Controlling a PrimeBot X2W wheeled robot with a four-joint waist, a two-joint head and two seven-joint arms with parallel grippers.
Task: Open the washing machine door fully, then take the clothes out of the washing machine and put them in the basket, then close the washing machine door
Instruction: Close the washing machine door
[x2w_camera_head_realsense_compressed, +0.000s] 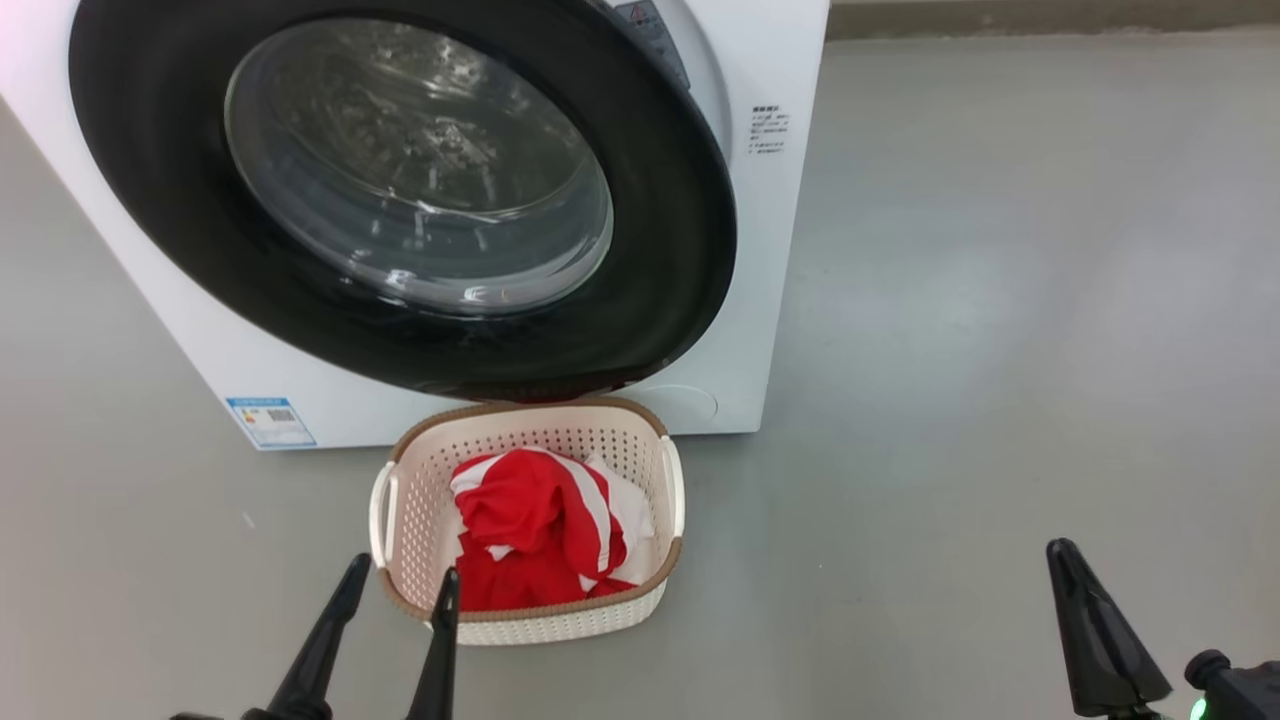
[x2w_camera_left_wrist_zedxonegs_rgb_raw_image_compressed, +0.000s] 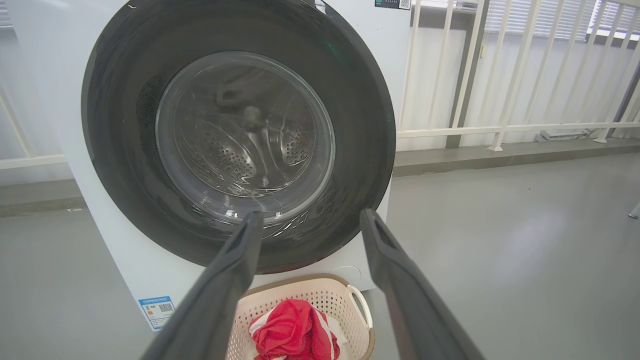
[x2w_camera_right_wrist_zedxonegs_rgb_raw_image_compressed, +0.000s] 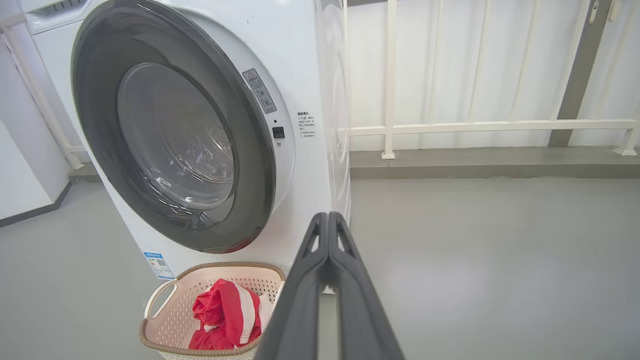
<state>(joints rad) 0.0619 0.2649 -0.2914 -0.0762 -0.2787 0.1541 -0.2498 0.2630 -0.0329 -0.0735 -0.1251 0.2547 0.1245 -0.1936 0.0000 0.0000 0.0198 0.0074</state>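
Observation:
The washing machine (x2w_camera_head_realsense_compressed: 775, 260) stands on the floor, and its black-rimmed door (x2w_camera_head_realsense_compressed: 140, 190) stands ajar. Through the glass I see the steel drum (x2w_camera_left_wrist_zedxonegs_rgb_raw_image_compressed: 240, 150). Directly below the door sits the basket (x2w_camera_head_realsense_compressed: 530, 408), holding the red and white clothes (x2w_camera_head_realsense_compressed: 530, 530). My left gripper (x2w_camera_head_realsense_compressed: 404, 570) is open and empty, hovering at the basket's near left corner; in the left wrist view the left gripper (x2w_camera_left_wrist_zedxonegs_rgb_raw_image_compressed: 311, 215) points at the lower door. My right gripper (x2w_camera_head_realsense_compressed: 1062, 550) is far to the right over bare floor. The right wrist view shows the right gripper (x2w_camera_right_wrist_zedxonegs_rgb_raw_image_compressed: 327, 216) shut on nothing.
A white railing (x2w_camera_right_wrist_zedxonegs_rgb_raw_image_compressed: 490, 127) and a low kerb (x2w_camera_right_wrist_zedxonegs_rgb_raw_image_compressed: 495, 165) run behind the machine. Grey floor (x2w_camera_head_realsense_compressed: 1000, 350) spreads wide to the right of the machine and the basket. A blue sticker (x2w_camera_head_realsense_compressed: 270, 422) marks the machine's lower left front.

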